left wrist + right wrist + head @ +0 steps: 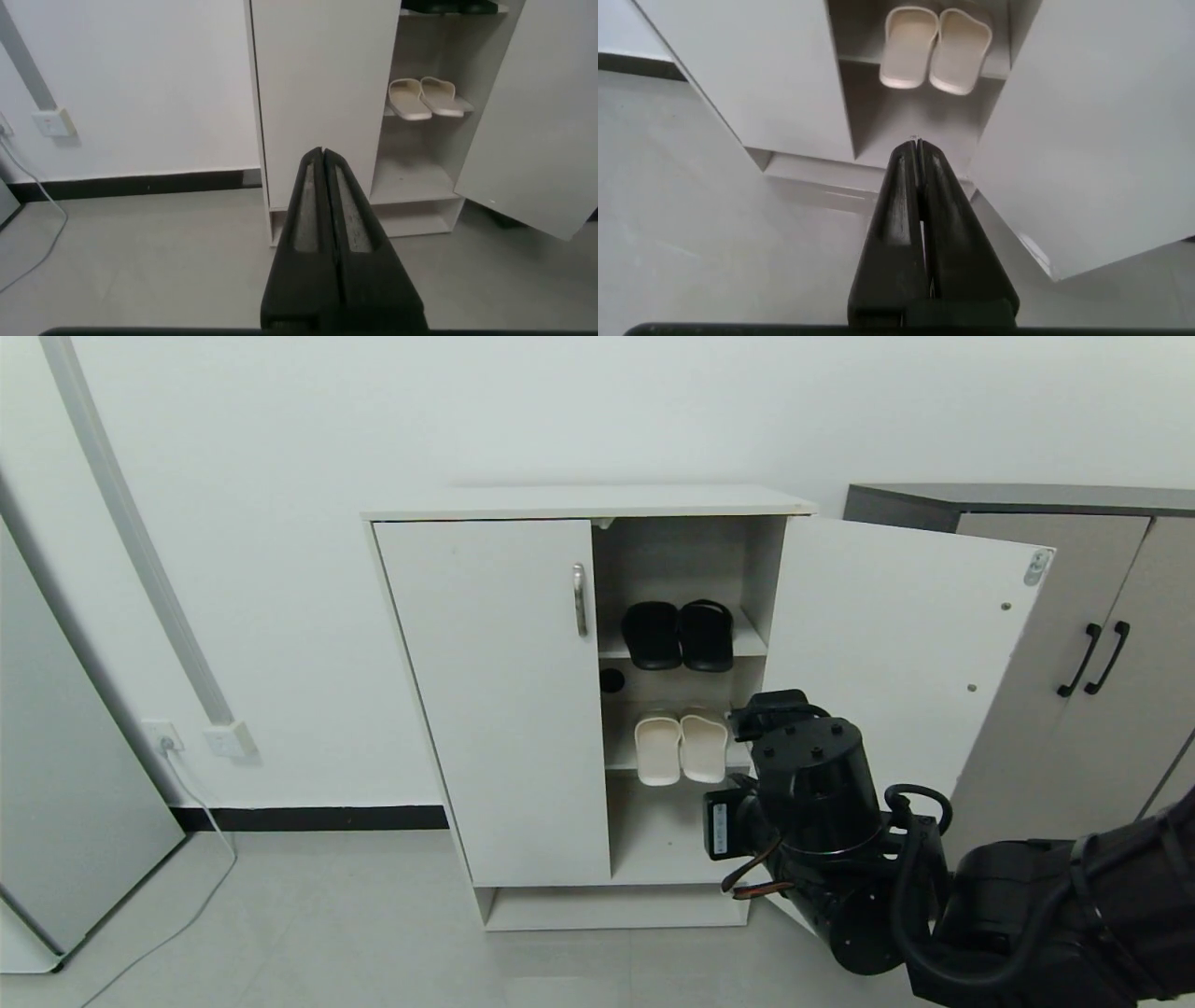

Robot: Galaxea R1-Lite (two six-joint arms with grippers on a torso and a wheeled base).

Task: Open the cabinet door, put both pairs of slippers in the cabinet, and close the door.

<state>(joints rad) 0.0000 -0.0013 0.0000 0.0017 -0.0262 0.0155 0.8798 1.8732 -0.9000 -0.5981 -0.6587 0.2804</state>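
right fingers (898,219): pressed flat together with nothing between them, at the mouth of the cabinet (588,502).
left fingers (308,219): also closed and empty, well back from the cabinet and pointing toward its closed door (495,700).
slippers: the cream pair (681,749) lies on the middle shelf, just ahead of the right fingers and a little to their left. The black pair (679,635) sits on the shelf above them. With both pairs inside, we judge that only the closing is left.
open door (896,653): swung wide just to the right of the right fingers, its inner face toward us.
risk, trapping: our right arm lies between that door and the opening, so swinging the door shut with the arm there would pinch it.
risk, slippers: both pairs look close to their shelf fronts. The right fingers could brush the cream pair in backing out and drag it onto the floor, or the door could catch a heel.
risk, wrong push: pressing the inner face would drive the open door toward the grey cabinet (1074,644) beyond it. We need to get round to its outer face first.
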